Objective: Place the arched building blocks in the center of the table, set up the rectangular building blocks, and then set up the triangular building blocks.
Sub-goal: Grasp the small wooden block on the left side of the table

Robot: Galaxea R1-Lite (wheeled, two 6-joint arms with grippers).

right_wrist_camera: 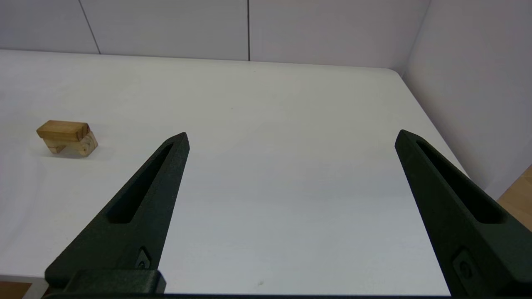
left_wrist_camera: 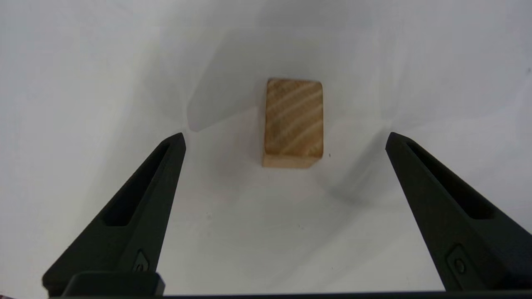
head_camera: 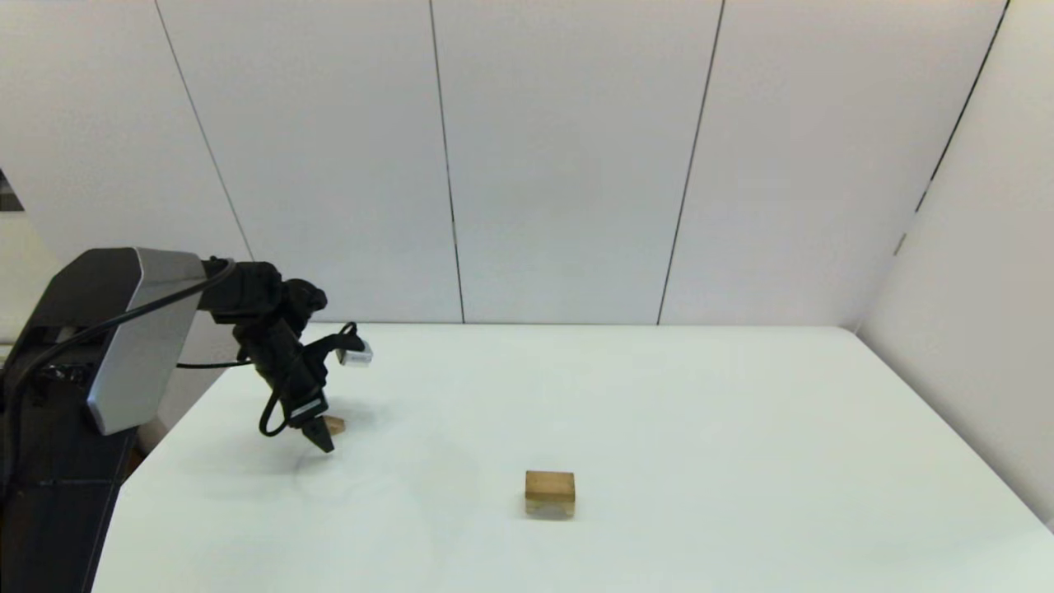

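While my left hand (left_wrist_camera: 284,137) hangs spread wide over the table (head_camera: 700,412), a small block (left_wrist_camera: 293,122) lies below between its fingers, untouched; arch with brick (head_camera: 550,492) well right

A plain white desk (head_camera: 675,428) fills the lower part of the head view, its surface smooth and faintly glossy, with a rounded far right corner. Behind it stands a wall of large pale grey panels (head_camera: 568,156), divided by thin dark seams that run from top to bottom. A similar panelled wall (head_camera: 972,272) closes the right side, meeting the back one at the corner. Past the desk's right edge, the right wrist view shows a strip of wood-coloured floor (right_wrist_camera: 517,199). The light is soft and even, casting only faint shadows
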